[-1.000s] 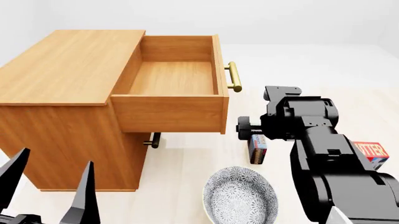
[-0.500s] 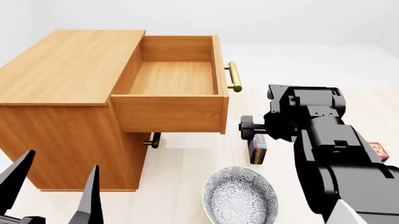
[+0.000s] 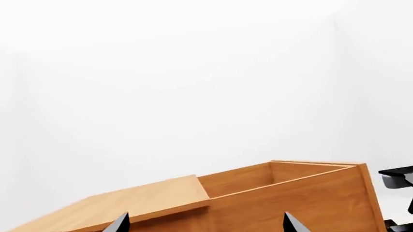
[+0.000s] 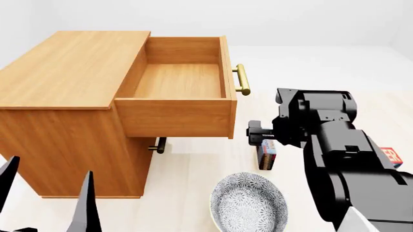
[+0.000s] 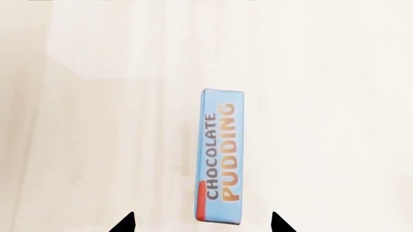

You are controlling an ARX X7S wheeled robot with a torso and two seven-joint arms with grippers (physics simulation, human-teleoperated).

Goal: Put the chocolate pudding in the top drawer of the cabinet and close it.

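1. Our right gripper, fingers spread, hovers above the chocolate pudding standing on its narrow edge on the floor beside the cabinet.
2. An off-centre descent could topple it.
3. Our left gripper is spread, idle.

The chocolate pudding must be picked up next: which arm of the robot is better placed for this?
The right. The right gripper hangs open directly over the chocolate pudding, a fingertip on each side. The left gripper is far away, near the cabinet.
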